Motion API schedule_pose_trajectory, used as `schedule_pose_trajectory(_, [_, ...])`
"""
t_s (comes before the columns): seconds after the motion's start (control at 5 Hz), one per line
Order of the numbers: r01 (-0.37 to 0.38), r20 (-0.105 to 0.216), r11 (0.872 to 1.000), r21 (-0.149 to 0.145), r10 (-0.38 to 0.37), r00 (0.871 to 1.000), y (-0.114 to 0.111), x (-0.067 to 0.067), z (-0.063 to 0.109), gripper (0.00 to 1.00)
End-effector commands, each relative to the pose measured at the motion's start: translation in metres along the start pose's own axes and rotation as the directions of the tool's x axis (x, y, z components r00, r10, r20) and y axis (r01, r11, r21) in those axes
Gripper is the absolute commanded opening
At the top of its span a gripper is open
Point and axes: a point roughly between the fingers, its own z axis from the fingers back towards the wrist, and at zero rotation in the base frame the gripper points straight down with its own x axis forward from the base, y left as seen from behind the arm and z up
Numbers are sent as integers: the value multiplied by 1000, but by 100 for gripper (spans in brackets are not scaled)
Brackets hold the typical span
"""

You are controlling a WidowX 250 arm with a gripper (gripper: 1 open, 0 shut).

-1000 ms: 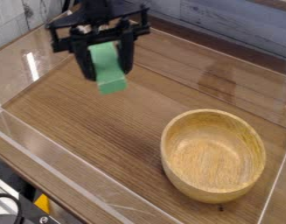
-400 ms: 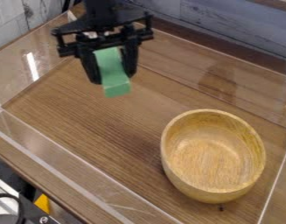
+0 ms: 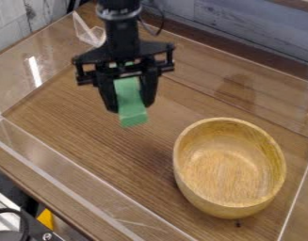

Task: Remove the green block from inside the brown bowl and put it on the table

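Table (image 3: 81,151): bare wood-grain left of the brown bowl (image 3: 231,167) | bowl: empty, lower right | gripper (image 3: 130,98): has sunk toward the table, left of the bowl, jaws clamped on the green block (image 3: 130,103), held upright | task: block out, likely release next | unclear: gap beneath block; arm cropped above.

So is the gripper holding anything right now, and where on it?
Yes. The gripper has its jaws shut on the green block's upper part, so the block hangs down, its lower end free.
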Motion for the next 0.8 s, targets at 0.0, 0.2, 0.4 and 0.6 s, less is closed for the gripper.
schedule_pose_trajectory(0.0, [-1, 37, 1000, -14, 2, 999, 8, 10, -19, 0])
schedule_pose_trajectory(0.2, [19, 48, 1000, -12, -18, 999, 14, 15, -40, 0])
schedule_pose_trajectory(0.4, [84, 58, 996, -7, -83, 995, 20, 21, -61, 0])
schedule_pose_trajectory(0.6, [134, 58, 991, -1, -134, 989, 23, 26, -72, 100])
